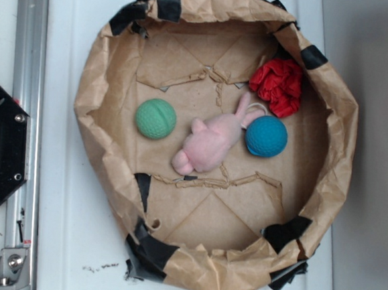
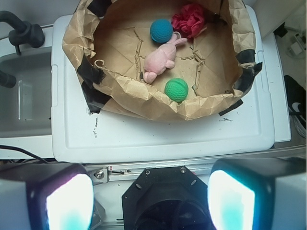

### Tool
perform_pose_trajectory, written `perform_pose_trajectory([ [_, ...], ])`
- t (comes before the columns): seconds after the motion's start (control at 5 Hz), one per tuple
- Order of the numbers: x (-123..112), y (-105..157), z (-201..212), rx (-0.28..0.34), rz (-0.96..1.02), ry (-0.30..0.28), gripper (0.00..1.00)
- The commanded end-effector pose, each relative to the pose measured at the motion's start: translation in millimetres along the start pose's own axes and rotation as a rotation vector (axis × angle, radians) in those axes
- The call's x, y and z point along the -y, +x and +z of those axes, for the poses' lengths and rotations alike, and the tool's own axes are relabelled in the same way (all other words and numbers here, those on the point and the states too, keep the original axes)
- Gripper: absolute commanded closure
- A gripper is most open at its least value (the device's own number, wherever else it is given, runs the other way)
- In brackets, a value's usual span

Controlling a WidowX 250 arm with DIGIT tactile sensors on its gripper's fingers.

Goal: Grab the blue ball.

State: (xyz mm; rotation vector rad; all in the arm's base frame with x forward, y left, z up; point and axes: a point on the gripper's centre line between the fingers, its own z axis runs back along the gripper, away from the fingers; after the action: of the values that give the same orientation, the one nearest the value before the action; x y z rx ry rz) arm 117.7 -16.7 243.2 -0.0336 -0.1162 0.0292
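Your gripper [image 2: 151,199] sits high, back over arm base, well apart from paper bowl [image 1: 102,77]; fingers [image 2: 67,201] spread wide, holding nothing. Blue ball [image 1: 266,136] rests on bowl floor, touching ear of pink plush bunny [image 1: 209,145], just beside red crumpled cloth [image 1: 278,86]. Green ball [image 1: 156,118] lies on bunny's other side, apart, so don't confuse them. Taped paper walls keep balls from rolling off white tray [image 1: 66,229]. Judgement: approach not begun; descend from above, clear of bunny ear.
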Motion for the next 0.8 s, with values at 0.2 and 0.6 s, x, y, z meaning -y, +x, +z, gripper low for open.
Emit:
perform_pose_trajectory([
  [0.2, -15.1, 36.0, -50.3, 0.1, 0.007, -0.038, 0.0],
  [0.6, -39.8, 98.1, -99.3, 0.125, 0.035, -0.084, 0.0],
])
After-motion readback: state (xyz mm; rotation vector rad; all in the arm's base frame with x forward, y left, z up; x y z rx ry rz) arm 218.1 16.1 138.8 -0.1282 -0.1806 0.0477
